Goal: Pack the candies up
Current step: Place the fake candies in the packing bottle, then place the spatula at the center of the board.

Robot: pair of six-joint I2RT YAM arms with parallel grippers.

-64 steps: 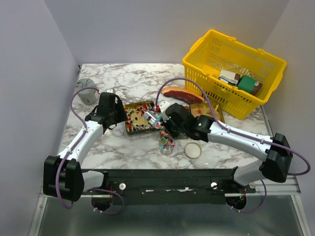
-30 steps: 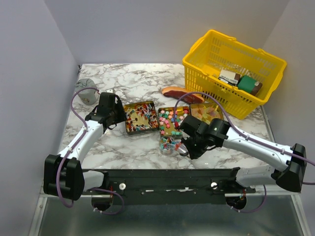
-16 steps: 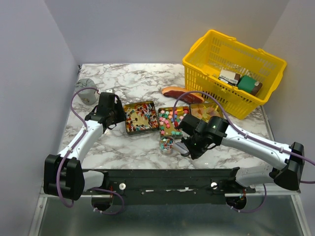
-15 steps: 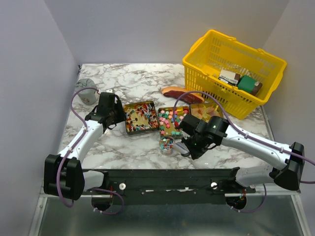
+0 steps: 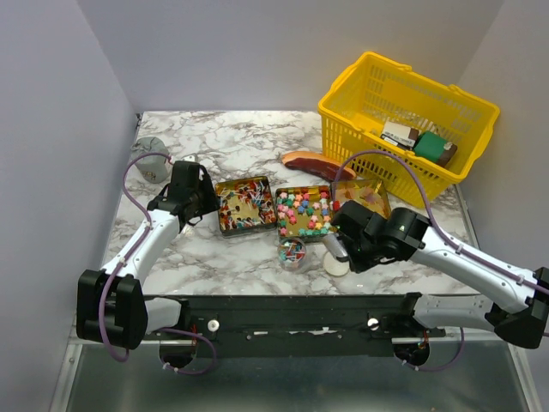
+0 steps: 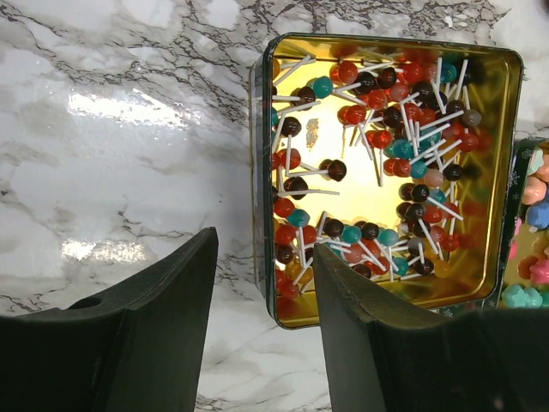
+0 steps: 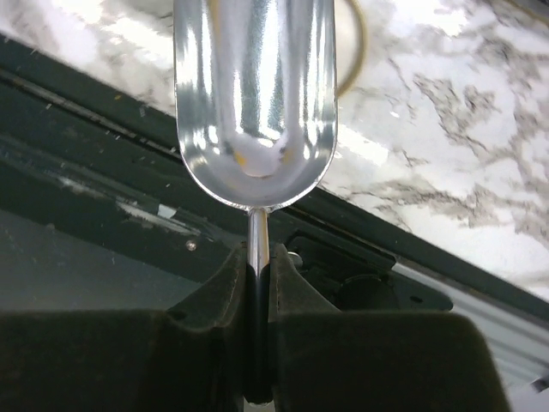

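Three open gold tins hold the candies: red, blue and dark sweets on white sticks (image 5: 244, 204) (image 6: 386, 163), pastel stars (image 5: 304, 213), yellow-orange pieces (image 5: 360, 197). A small clear jar (image 5: 293, 254) with mixed candies stands in front of the tins. My left gripper (image 5: 204, 206) (image 6: 266, 249) is open, its jaws in the air above and just left of the stick-sweet tin. My right gripper (image 5: 347, 249) (image 7: 257, 266) is shut on the handle of a metal scoop (image 5: 332, 247) (image 7: 255, 103). The scoop's bowl looks empty and hangs over a white lid (image 5: 336, 265).
A reddish-brown steak-shaped slab (image 5: 307, 161) lies behind the tins. The yellow basket (image 5: 377, 86) with boxed packets stands at the back right. A grey round object (image 5: 150, 159) sits at the far left. The black rail (image 5: 292, 313) runs along the near edge.
My right arm has swung right and away from the jar, carrying the scoop to above the white lid. The left arm has not moved.
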